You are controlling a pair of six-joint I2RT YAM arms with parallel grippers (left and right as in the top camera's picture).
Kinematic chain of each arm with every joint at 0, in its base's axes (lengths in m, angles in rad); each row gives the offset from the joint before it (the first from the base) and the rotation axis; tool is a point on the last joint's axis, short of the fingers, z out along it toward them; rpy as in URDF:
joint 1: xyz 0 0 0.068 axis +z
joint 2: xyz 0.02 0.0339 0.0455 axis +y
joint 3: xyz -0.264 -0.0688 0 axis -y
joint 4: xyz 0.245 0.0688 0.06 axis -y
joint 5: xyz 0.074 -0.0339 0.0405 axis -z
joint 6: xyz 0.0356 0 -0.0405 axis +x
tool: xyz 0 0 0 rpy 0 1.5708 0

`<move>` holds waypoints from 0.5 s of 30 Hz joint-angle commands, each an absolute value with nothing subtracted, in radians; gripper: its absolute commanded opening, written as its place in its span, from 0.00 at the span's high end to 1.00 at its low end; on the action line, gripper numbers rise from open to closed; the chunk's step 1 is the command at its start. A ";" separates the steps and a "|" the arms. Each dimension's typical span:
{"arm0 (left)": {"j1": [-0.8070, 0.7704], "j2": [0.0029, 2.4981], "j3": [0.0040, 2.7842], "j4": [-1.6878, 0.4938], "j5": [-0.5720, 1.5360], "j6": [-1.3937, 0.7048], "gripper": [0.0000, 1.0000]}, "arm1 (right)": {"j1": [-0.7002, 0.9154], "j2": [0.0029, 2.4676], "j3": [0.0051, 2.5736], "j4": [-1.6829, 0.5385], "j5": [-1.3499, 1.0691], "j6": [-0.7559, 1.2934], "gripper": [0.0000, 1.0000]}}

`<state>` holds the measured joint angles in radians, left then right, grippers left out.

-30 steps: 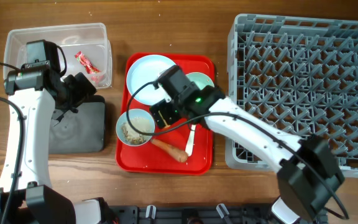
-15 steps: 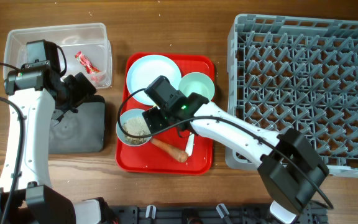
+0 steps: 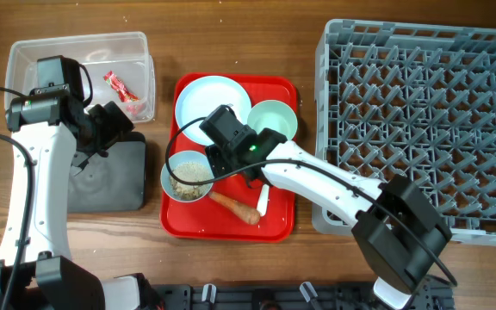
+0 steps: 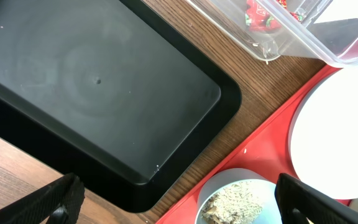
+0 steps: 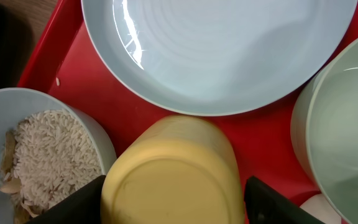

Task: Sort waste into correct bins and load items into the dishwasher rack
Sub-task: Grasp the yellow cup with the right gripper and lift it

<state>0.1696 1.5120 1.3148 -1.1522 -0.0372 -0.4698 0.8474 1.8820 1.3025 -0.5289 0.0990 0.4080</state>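
Straddling the upturned yellow cup [image 5: 169, 155], your right gripper [image 5: 173, 202] sits part-open, not yet pinching, presumably bound for the dishwasher rack [image 3: 420, 103]; your left gripper [image 4: 179, 202] hangs wide, empty.

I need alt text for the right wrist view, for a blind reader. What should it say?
A yellow cup, closed end toward the camera, sits on a red tray between the dark fingers of the right pincer. A white plate is above it, a bowl of rice-like crumbs at left, a pale green bowl at right.
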 commanded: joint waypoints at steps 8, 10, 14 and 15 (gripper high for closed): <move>0.173 1.498 1.312 -1.154 -0.050 -0.479 0.00 | 0.847 1.930 1.327 -0.530 0.113 0.430 0.51; 0.173 1.498 1.312 -1.154 -0.050 -0.479 0.00 | 0.844 1.891 1.327 -0.548 0.121 0.429 0.55; 0.173 1.498 1.312 -1.153 -0.050 -0.479 0.00 | 0.833 1.761 1.327 -0.604 0.212 0.418 0.55; 0.173 1.498 1.312 -1.153 -0.050 -0.479 0.00 | 0.822 1.710 1.328 -0.632 0.234 0.418 0.55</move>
<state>0.1696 1.5120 1.3148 -1.1522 -0.0372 -0.4698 0.8452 1.8572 1.3155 -0.5949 0.1417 0.4152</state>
